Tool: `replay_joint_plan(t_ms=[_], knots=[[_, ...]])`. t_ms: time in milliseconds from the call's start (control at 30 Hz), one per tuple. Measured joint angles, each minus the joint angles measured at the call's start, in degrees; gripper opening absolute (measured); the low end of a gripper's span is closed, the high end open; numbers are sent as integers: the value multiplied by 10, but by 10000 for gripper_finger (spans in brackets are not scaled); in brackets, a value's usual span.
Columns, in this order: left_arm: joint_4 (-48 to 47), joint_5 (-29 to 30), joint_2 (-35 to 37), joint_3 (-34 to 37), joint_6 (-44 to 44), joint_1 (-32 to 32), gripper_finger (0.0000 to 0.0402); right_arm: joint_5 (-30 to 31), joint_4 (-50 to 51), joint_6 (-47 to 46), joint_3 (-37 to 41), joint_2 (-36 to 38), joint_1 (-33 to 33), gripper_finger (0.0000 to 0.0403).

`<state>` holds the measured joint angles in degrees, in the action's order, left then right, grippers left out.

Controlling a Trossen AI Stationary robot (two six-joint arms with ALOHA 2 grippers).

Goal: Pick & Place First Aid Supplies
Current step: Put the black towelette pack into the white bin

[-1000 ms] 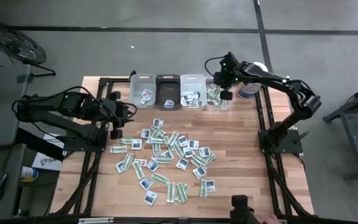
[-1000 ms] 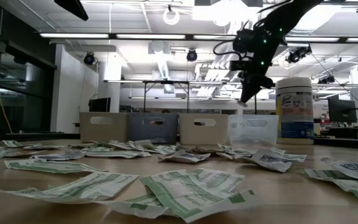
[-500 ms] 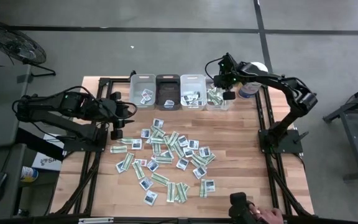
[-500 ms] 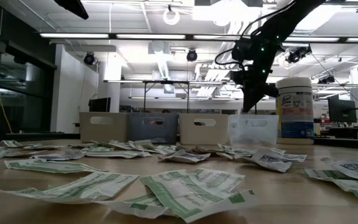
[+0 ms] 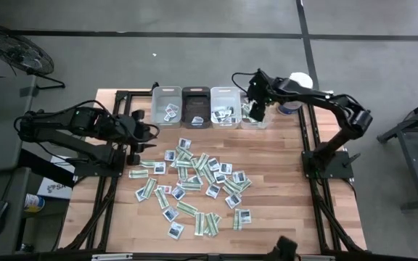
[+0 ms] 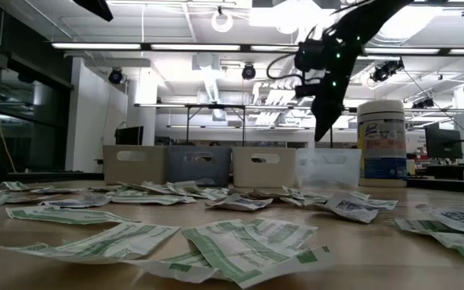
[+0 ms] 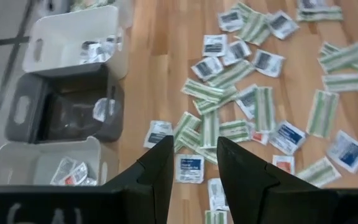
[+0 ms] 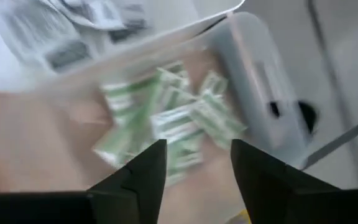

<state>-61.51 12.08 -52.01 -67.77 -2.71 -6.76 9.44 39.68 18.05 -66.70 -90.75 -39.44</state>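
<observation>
Wooden table (image 5: 281, 156) holds our thin, floppy, light packets (image 5: 194, 181), spread out past our left gripper (image 7: 190, 163) with jaws apart and empty, while our right gripper (image 8: 192, 163) hangs open over the clear bin (image 5: 252, 114), so we should pinch one by its edge.

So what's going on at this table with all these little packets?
Two robot arms are sorting first aid packets off a wooden table into a row of four small bins. The right claw hangs open over the clear bin at the right end of the row, which holds green-and-white strips; nothing shows between its fingers. The left claw waits at the table's left edge, also holding nothing. Dozens of packets are not yet sorted.
</observation>
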Motion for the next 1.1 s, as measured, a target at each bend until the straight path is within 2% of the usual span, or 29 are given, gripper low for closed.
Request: replay_joint_plan(t_ms=[133, 233, 367, 433, 633, 800, 1100], knots=[[0, -36, 0, 0, -35, 0, 119, -34, 37, -159, 0, 20, 37, 180], [0, -61, 0, 0, -65, 0, 119, -86, 71, -270, 0, 31, 65, 176], [0, -90, 0, 0, -115, 0, 119, -162, 118, -374, 0, 33, 107, 164], [-1, -105, 0, 0, -138, 0, 119, -176, 133, -415, 0, 33, 136, 158], [-4, -140, 0, 0, -176, 0, 119, -145, 137, -545, 0, 33, 241, 143], [-6, -164, 0, 0, -200, 0, 119, -90, 137, -661, 0, 33, 316, 146], [-13, -177, 0, 0, -228, 0, 119, -78, 145, -777, 0, 1, 404, 163]])
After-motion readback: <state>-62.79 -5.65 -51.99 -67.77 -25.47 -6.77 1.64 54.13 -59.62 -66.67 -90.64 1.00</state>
